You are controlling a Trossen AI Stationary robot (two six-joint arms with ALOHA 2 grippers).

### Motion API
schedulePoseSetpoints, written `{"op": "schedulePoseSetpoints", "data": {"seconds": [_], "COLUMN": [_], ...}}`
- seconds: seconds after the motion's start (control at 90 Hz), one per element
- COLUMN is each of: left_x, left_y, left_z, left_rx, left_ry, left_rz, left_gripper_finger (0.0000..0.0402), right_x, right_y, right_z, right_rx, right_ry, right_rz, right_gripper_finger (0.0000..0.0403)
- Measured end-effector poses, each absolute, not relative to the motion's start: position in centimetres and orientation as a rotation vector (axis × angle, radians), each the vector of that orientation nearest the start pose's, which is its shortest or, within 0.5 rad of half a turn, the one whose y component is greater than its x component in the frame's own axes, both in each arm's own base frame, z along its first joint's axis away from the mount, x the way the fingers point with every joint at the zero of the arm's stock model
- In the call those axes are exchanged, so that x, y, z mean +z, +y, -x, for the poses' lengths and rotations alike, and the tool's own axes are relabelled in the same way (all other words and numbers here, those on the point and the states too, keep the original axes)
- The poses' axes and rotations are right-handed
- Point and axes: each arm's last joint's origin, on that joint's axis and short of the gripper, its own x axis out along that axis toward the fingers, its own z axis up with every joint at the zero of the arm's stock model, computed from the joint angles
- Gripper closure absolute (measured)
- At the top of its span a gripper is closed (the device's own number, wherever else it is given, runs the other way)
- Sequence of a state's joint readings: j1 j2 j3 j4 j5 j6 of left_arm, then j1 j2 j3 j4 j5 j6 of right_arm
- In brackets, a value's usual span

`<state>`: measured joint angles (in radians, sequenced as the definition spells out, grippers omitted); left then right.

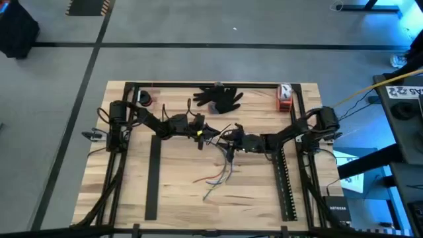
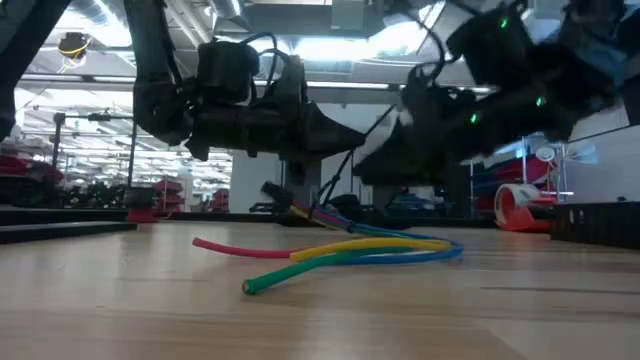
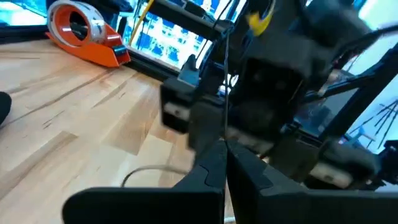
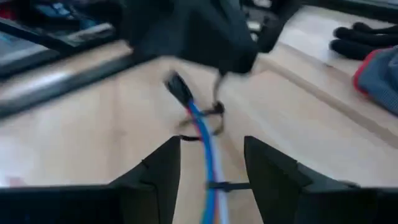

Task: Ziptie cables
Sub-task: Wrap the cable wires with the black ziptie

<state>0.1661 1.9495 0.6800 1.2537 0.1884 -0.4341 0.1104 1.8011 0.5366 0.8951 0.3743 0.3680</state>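
The cables, red, green, yellow and blue, lie bundled mid-table, their far ends rising toward both grippers. A black ziptie loop sits around the bundle, and a second black band is nearer the right wrist camera. My left gripper hovers just above the bundle's far end, shut on a thin black strand. My right gripper is open, one finger on each side of the bundle without touching it. My left gripper pinches a thin black strand between its two shut fingers. The strand runs straight on beyond the fingertips. In the right wrist view it leads down to the ziptie loop on the cables. The fingers themselves hide the exact place of contact.
A black glove and an orange tape dispenser lie at the far edge. Long black bars lie left and right of the cables. Bare wood lies toward the near edge.
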Motion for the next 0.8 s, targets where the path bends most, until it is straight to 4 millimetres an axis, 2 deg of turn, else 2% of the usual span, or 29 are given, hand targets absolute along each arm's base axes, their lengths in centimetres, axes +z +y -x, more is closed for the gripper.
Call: {"op": "schedulePoseSetpoints", "data": {"seconds": [0.411, 0.5, 0.678, 0.8], "left_x": [13.3, 13.3, 13.3, 13.7], "left_y": [5.2, 5.2, 5.1, 5.1], "left_z": [-34.0, -34.0, -34.0, -34.0], "left_rx": [-0.022, -0.022, -0.026, -0.041], "left_ry": [0.003, 0.004, 0.008, -0.033], "left_rz": [0.445, 0.446, 0.447, 0.447], "left_gripper_finger": [0.0401, 0.0401, 0.0401, 0.0401], "right_x": [11.8, 11.6, 11.2, 11.1], "right_y": [2.5, 2.4, 2.2, 2.1], "right_z": [-33.2, -33.6, -33.6, -33.6], "right_rx": [-0.302, -0.306, -0.316, -0.347], "right_ry": [0.253, 0.27, 0.303, 0.311], "right_rz": [-0.199, -0.194, -0.189, -0.195], "right_gripper_finger": [0.0243, 0.027, 0.0379, 0.0382]}}
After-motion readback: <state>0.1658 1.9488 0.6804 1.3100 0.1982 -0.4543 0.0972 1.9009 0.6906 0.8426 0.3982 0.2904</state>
